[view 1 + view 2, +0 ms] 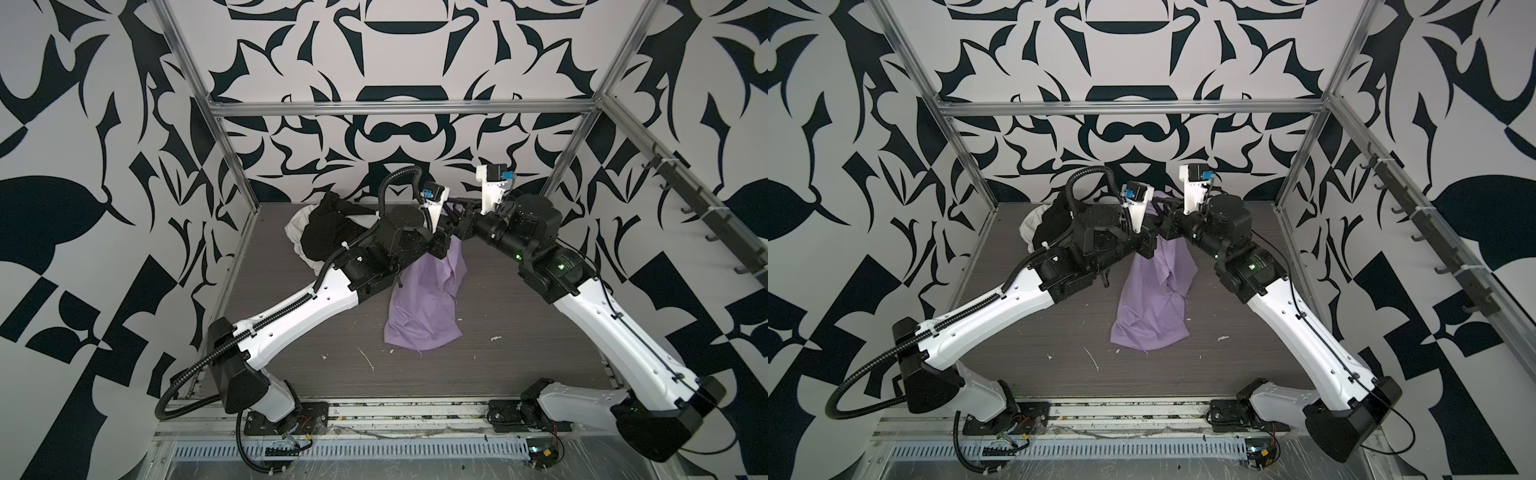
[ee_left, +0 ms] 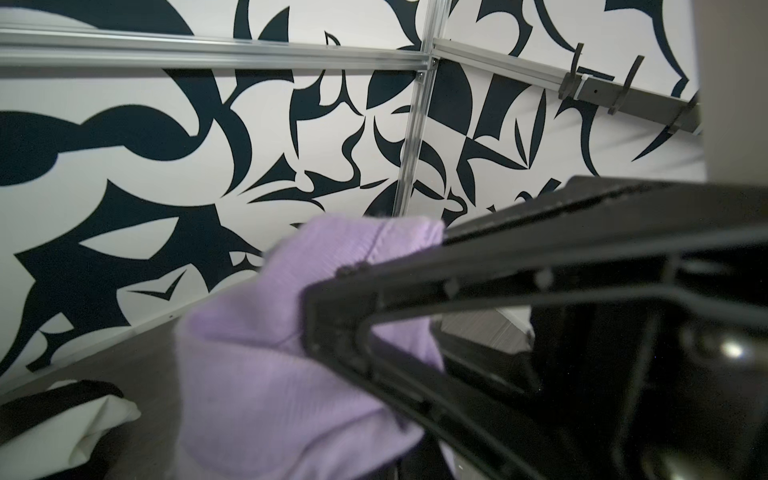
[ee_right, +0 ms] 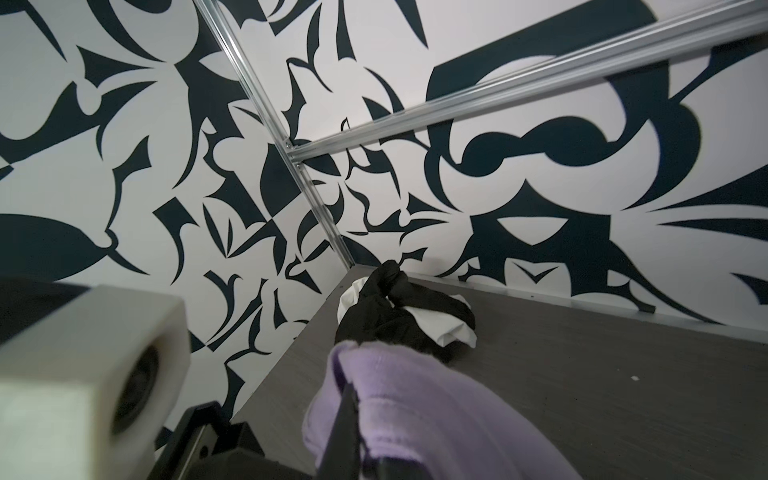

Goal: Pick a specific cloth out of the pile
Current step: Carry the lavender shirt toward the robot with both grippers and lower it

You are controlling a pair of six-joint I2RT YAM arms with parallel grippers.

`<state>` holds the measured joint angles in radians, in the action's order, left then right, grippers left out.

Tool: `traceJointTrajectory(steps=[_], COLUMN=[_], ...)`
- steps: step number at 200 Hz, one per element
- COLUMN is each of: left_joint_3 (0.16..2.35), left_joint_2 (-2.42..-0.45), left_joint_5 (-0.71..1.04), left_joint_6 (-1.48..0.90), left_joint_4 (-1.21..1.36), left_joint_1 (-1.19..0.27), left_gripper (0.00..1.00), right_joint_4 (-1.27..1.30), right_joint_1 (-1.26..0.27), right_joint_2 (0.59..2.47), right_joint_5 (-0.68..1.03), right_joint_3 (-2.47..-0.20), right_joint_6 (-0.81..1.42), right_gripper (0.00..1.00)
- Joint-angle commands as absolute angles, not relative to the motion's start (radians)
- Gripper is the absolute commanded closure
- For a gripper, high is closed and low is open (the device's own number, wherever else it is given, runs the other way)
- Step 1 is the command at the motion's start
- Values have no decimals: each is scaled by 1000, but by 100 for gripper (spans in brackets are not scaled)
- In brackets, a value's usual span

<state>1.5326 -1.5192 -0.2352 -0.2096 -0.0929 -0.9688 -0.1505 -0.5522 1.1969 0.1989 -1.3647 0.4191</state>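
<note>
One lilac cloth (image 1: 419, 307), one black cloth (image 1: 324, 235), one white cloth (image 1: 293, 232).

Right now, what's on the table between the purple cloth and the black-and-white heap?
Nothing: bare table shows between the lilac cloth and the pile in the left wrist view. In both top views the left arm hides that stretch.
</note>
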Motion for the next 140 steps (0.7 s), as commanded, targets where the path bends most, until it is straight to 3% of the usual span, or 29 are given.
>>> traceJointTrajectory(steps=[1,80,140], left_joint_3=[1492,1416,1361], left_joint_2=[-1452,-1339,-1282], left_joint_5=[-248,-335,-460], left_joint_6=[-281,-339,-425], left_joint_4=[-54,-158,-232], left_joint_1=[-957,-1099,-1251], left_gripper=[100,100,100], right_joint_4=[-132,-257,-388], right_joint_1=[-564,-584,-705], right_joint_2=[1135,970,897], right_joint_5=[296,317,265], right_joint_3=[-1362,-1198,-1148], right_joint_6=[457,583,679], right_gripper=[100,100,100])
